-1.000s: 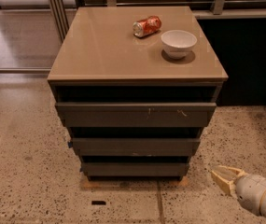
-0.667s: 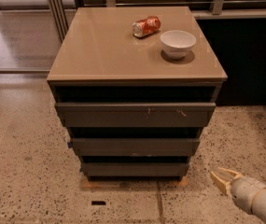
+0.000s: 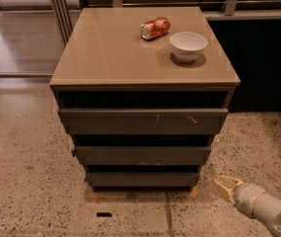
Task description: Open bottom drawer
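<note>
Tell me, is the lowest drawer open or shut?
Shut: the bottom drawer shows no interior, only its front. The gripper hovers low to its right, apart.

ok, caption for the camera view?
Gripper near floor, right of bottom drawer, not touching it; can and bowl on cabinet top.

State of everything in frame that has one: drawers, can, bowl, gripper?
bottom drawer: looks shut, nothing touching it.
middle drawer: looks shut.
top drawer: looks shut.
can: lying on its side on the cabinet top.
bowl: upright beside the can, looks empty.
gripper: low near the floor, right of the bottom drawer, apart from it.
</note>
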Robot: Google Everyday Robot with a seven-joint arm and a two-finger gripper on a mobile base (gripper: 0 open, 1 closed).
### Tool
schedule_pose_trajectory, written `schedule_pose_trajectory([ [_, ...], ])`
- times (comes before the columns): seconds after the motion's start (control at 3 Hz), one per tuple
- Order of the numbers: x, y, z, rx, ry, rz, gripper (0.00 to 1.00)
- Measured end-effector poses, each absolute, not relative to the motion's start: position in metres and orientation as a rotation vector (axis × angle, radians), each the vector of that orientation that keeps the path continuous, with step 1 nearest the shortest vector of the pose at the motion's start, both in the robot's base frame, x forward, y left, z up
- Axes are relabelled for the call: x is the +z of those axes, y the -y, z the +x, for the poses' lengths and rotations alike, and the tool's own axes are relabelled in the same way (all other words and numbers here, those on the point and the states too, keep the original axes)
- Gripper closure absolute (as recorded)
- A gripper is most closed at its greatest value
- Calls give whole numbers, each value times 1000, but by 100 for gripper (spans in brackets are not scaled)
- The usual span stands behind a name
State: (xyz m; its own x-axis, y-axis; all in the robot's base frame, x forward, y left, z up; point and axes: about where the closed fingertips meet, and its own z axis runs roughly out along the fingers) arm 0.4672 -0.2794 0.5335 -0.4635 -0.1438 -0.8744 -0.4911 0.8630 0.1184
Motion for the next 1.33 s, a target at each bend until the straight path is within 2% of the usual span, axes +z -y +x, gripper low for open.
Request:
schedule_pose_trajectory([
  [0.33, 500, 269, 466, 533, -2038, -421, 100],
  [1.0, 396, 210, 472, 848, -2044, -373, 100],
  [1.33, 336, 179, 494, 900, -2097, -436, 100],
])
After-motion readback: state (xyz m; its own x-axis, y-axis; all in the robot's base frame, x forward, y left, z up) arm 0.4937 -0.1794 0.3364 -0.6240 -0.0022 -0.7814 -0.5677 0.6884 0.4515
